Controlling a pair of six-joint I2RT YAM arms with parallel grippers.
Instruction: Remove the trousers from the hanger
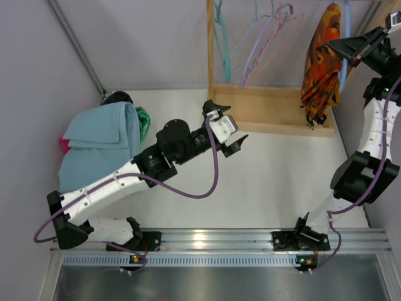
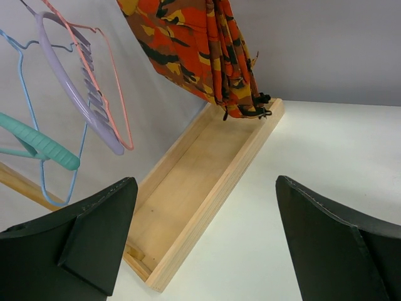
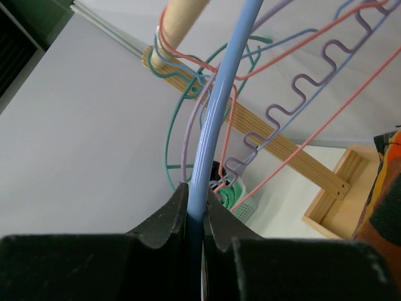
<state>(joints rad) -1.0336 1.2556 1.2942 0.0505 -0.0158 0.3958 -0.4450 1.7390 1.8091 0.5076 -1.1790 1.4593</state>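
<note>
The trousers (image 1: 321,63), orange and black camouflage cloth, hang folded on a light blue hanger (image 1: 346,28) at the right end of the wooden rack. My right gripper (image 1: 341,49) reaches up beside them. In the right wrist view it (image 3: 196,188) is shut on the blue hanger's bar (image 3: 219,113), with the trousers (image 3: 385,182) at the right edge. My left gripper (image 1: 229,119) hovers over the middle of the table, open and holding nothing. In the left wrist view it (image 2: 207,188) faces the rack's base, and the trousers (image 2: 194,44) hang beyond it.
The rack's wooden tray base (image 1: 276,113) lies across the back of the table. Several bare hangers (image 1: 263,37) in teal, lilac and pink hang left of the trousers. A heap of blue cloth (image 1: 100,144) lies at the left, with a green basket (image 1: 144,119) behind it.
</note>
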